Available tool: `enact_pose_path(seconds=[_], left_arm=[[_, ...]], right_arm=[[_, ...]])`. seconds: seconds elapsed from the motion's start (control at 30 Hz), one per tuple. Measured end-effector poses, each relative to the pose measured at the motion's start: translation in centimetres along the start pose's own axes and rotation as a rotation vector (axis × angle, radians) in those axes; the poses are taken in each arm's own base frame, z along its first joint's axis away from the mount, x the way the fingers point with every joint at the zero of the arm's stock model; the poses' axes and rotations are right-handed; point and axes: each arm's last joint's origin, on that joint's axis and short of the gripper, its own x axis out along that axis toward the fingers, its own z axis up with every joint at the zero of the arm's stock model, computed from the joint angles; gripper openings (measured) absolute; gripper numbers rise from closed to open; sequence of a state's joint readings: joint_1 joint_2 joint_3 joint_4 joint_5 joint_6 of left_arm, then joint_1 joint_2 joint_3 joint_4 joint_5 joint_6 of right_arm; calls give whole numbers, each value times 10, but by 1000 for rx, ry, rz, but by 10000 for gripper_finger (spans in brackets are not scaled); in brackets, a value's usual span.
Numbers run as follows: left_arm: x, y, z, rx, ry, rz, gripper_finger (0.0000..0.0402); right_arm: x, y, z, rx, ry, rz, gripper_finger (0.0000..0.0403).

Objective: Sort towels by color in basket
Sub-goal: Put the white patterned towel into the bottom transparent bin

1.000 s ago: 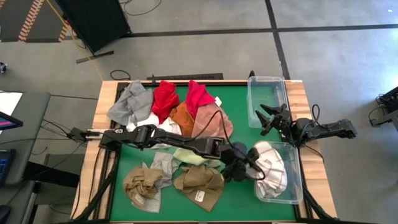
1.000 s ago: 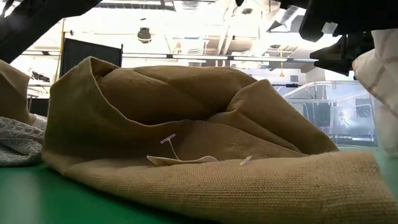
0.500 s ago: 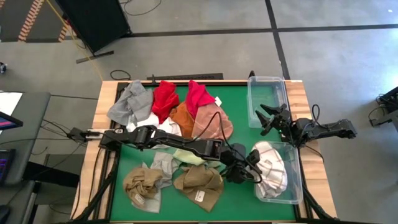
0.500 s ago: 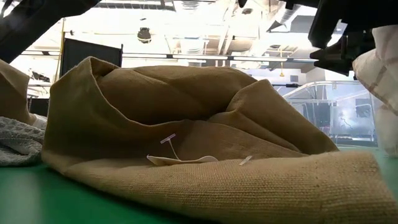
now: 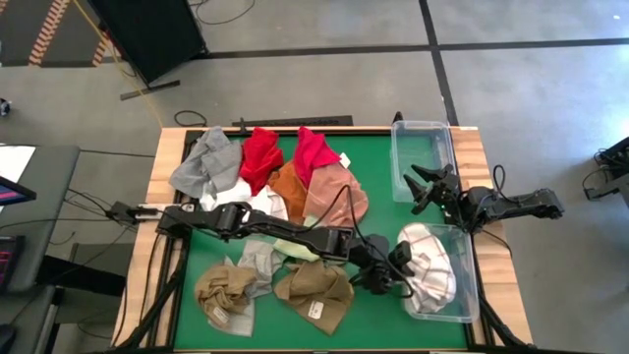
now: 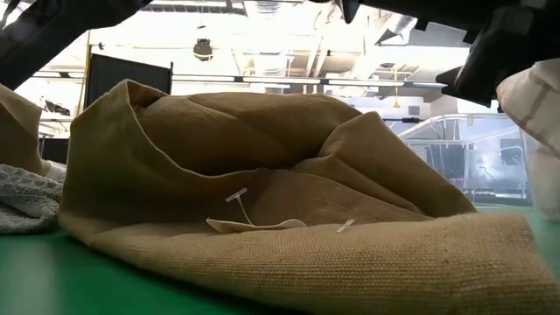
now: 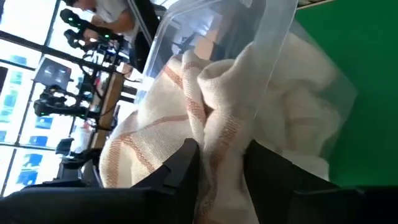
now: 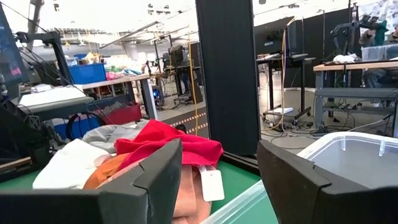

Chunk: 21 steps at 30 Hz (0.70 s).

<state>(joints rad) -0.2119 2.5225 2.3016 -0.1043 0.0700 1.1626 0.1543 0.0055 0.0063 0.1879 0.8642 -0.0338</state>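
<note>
The white-checked towel [image 5: 430,267] lies bunched in the near clear bin [image 5: 473,287] at the table's right, and also shows in the low view [image 6: 535,96]. My left gripper [image 5: 397,264] is at that bin's left wall, closing on the towel [image 7: 186,99]. My right gripper [image 5: 425,187] hovers open beside the far clear bin [image 5: 396,157]; its fingers stand wide apart in its wrist view [image 8: 217,180]. On the green mat lie grey [image 5: 206,162], red [image 5: 260,155], orange [image 5: 287,183], pink [image 5: 336,197], white [image 5: 251,203], pale green [image 5: 295,246] and tan-brown towels [image 5: 316,290]. My left gripper [image 7: 224,177] is closing on a raised fold of the white-checked towel [image 7: 214,134] between its two fingers [image 7: 183,165]. It comes about level from the table's left, at the near bin's left wall. The rest of the towel rests bunched inside the bin.
A second tan towel [image 5: 226,291] and a pale grey one [image 5: 257,262] lie near the table's near-left. The tan-brown towel [image 6: 262,192] fills the low view. The far bin [image 8: 354,155] holds no towel. Bare green mat lies between the towel pile and the bins.
My left gripper has moved a little toward the table's right edge, closer to the near bin, now closing on the white-checked towel. My right arm has kept still.
</note>
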Motion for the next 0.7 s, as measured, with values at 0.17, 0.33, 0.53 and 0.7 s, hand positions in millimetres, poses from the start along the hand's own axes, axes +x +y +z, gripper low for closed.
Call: enact_pose_path(seconds=[0.17,0.33,0.53,0.7], left_arm=[[0,-1,-1,72,6,-11,64],[-1,-3,0,86,28,-44,29],[-2,-9,6,117,103,-57,29],[-5,-20,14,144,199,-127,29]], right_arm=[[0,0,0,0,0,0,237],[0,0,0,0,0,0,237],[0,0,0,0,0,0,237],[0,0,-2,-18,15,1,237]])
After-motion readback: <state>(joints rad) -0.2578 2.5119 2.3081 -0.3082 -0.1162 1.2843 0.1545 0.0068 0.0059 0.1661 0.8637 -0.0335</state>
